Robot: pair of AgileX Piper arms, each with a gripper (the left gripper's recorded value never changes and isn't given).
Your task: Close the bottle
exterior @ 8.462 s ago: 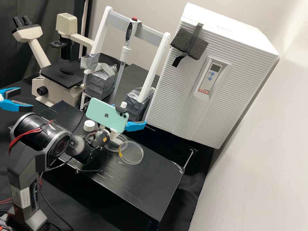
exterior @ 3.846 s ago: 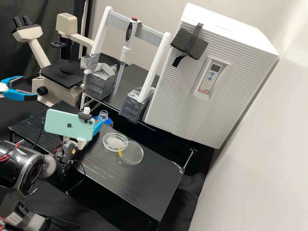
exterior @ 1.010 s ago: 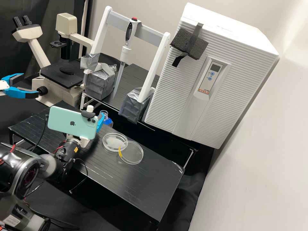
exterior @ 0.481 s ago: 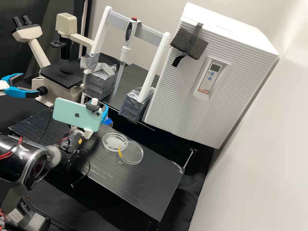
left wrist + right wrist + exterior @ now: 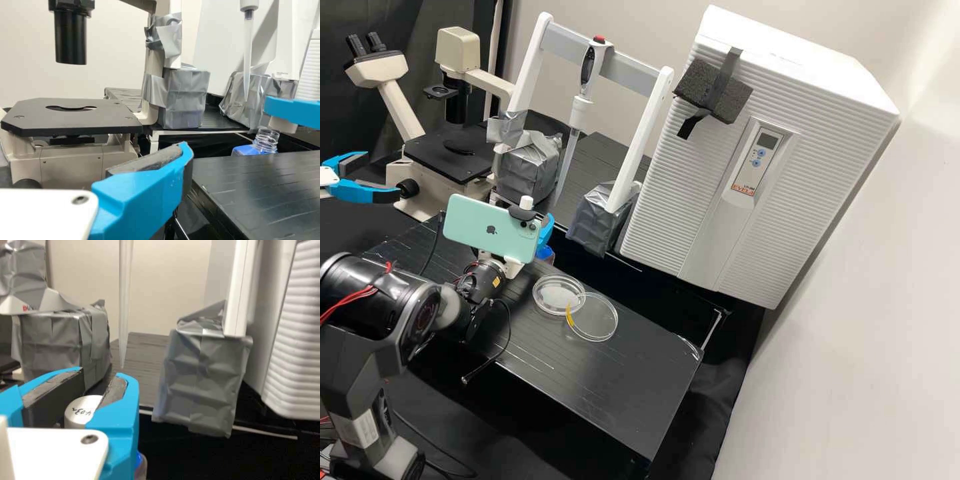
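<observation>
Right hand shifts a short way across counter, now just above bottle, clamped on white cap. Cap not yet seated. Left hand spread wide, empty.

Red print strip low on grey ctrl panel of white ribbed cabinet, far right: too small to read. Dark handwritten marks on white round cap: illegible. Red letter scrap on left grey tape-wrapped block, cut off. Mint-green phone: logo only, no txt.
</observation>
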